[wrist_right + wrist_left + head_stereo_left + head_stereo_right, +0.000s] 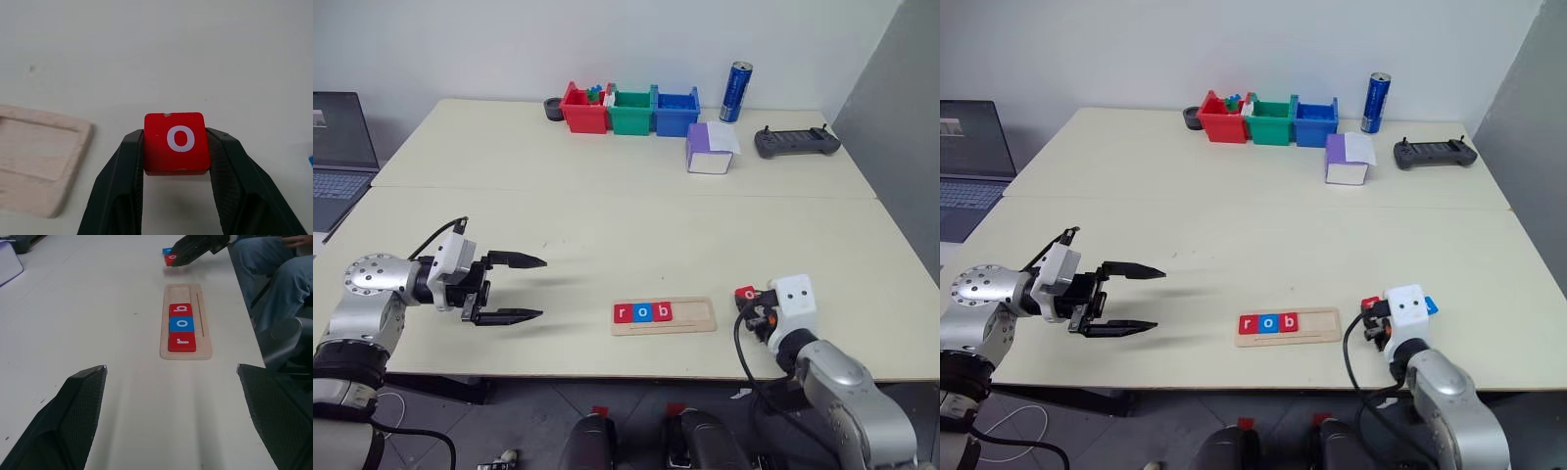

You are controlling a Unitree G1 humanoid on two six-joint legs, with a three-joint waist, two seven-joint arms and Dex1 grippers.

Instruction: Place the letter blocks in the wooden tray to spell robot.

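My right pincer [177,147] pinches the red "o" block [177,143] between both fingers, just beside the wooden tray's [36,166] empty end. My left pincer [509,288] stands spread.

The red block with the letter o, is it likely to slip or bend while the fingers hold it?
The red o block looks rigid, so bending seems unlikely. The right gripper clamps its two flat sides squarely, which should resist slipping. Its glossy faces might still slide if the grip loosens.
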